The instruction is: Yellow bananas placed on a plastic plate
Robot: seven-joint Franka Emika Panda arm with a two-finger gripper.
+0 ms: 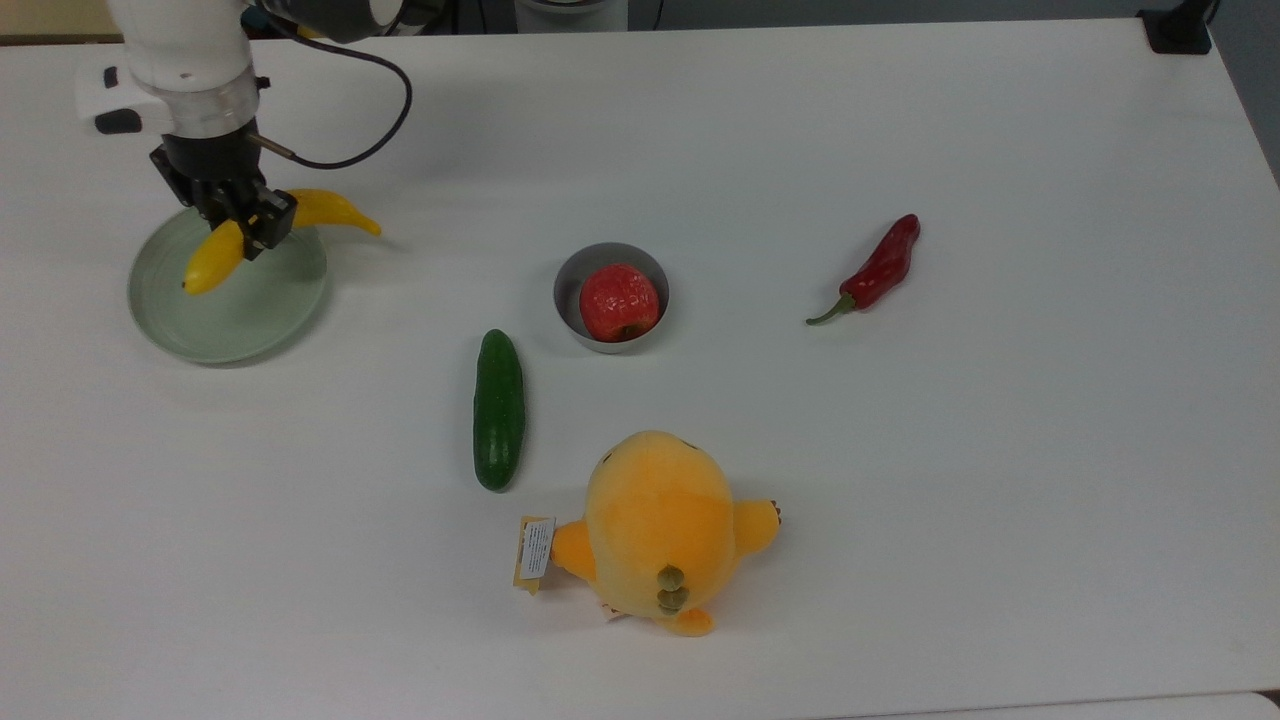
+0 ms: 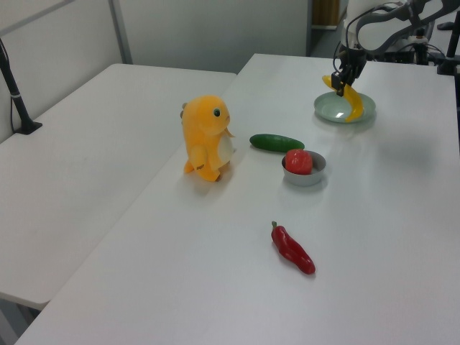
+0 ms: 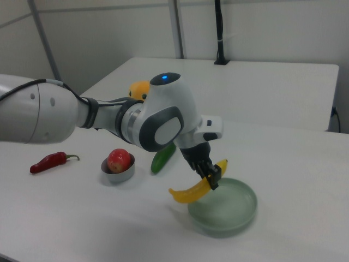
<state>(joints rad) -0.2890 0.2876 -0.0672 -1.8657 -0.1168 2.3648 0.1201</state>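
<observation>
My gripper (image 1: 252, 226) (image 2: 343, 88) (image 3: 213, 178) is shut on the yellow banana (image 1: 215, 257) (image 2: 353, 106) (image 3: 191, 192) near its middle. The banana hangs in the air above the pale green plate (image 1: 240, 305) (image 2: 335, 111) (image 3: 229, 212), at the far left of the top view. One end of the banana is over the plate's inside. The other end sticks out past the rim toward the top view's right. Banana and plate look apart in the right view.
A grey bowl (image 1: 575, 305) holding a red apple (image 1: 619, 301) stands mid-table. A green cucumber (image 1: 498, 408) lies in front of it, and an orange plush toy (image 1: 660, 527) nearer the front edge. A red chili pepper (image 1: 878, 267) lies at the top view's right.
</observation>
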